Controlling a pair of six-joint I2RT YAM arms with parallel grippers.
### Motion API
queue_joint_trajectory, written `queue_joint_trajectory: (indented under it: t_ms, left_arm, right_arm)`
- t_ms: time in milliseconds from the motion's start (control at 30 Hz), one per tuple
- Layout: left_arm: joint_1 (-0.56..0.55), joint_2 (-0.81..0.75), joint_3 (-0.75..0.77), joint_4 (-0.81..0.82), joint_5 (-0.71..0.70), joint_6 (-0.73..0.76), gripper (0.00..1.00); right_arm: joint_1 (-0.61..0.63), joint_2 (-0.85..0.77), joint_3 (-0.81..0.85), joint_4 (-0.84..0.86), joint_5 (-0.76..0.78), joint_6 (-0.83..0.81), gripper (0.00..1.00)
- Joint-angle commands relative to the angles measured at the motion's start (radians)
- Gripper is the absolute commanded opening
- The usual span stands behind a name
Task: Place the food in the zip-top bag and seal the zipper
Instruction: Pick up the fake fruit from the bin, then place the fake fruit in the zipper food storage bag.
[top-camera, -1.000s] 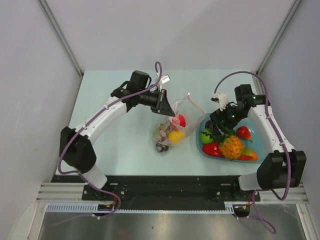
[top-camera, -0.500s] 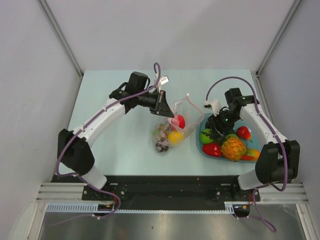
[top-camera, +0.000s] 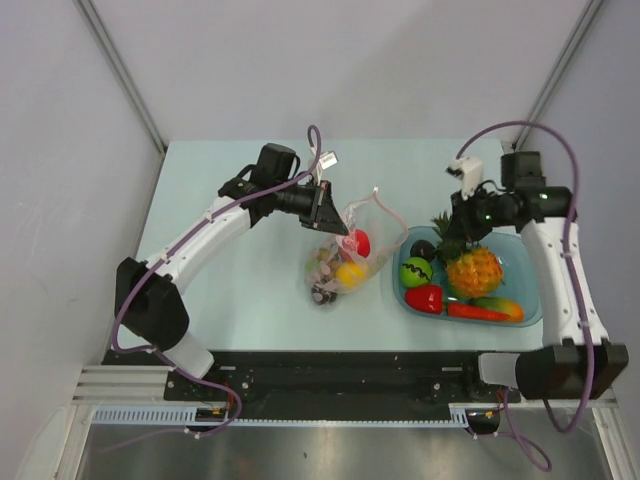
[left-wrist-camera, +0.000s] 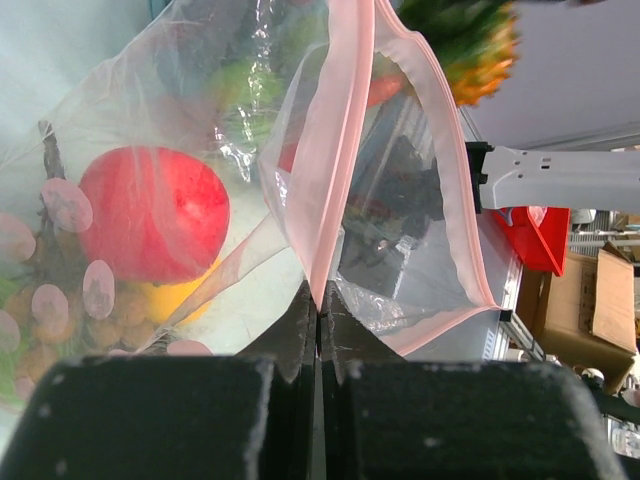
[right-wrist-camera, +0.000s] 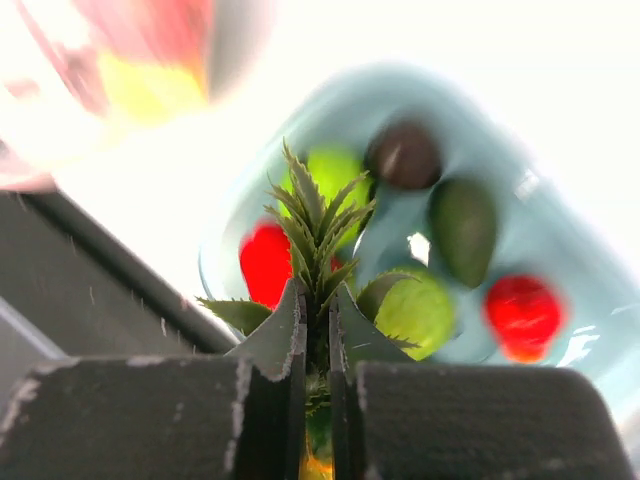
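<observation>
Left gripper (left-wrist-camera: 318, 305) pinches the zip-top bag (left-wrist-camera: 400, 190) rim; right gripper (right-wrist-camera: 316, 300) clamps the pineapple (top-camera: 474, 270) by its crown.

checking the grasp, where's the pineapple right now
Top view, right side: the pineapple is over the blue tray, its green crown pinched by the right pincer, beside the green ball.

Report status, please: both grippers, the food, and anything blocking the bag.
Left gripper shut on zipper, bag mouth held open. Right gripper shut on pineapple crown, over the blue tray. Nothing seen between tray and bag.
</observation>
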Motion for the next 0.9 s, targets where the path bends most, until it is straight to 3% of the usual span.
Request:
queue_joint_trajectory:
  t_ms: [0,267,400,533,633,867]
  left_arm:
    - [0.006,-0.032,0.013,0.025,0.032,0.001,0.0]
    - [0.009,-0.03,0.025,0.007,0.032,0.0,0.0]
    - [0.012,-0.023,0.024,0.043,0.058,-0.051,0.0]
    - [0.024,-0.026,0.014,0.088,0.094,-0.104,0.0]
    - [0.044,-0.035,-0.001,0.143,0.13,-0.169,0.0]
    - [0.06,-0.064,-0.016,0.209,0.182,-0.213,0.0]
  right_arm:
    - [-0.004,-0.148,0.131,0.177,-0.136,0.197,0.0]
    - [0.057,-0.201,0.202,0.767,-0.112,0.772,0.0]
    - [0.202,-0.193,0.08,1.039,0.006,0.911,0.0]
    - [0.35,-0.201,-0.074,1.286,0.112,0.879,0.0]
    - [0.455,-0.216,-0.182,1.341,0.179,0.76,0.0]
    - [0.514,-0.261,-0.45,1.431,0.235,0.687,0.0]
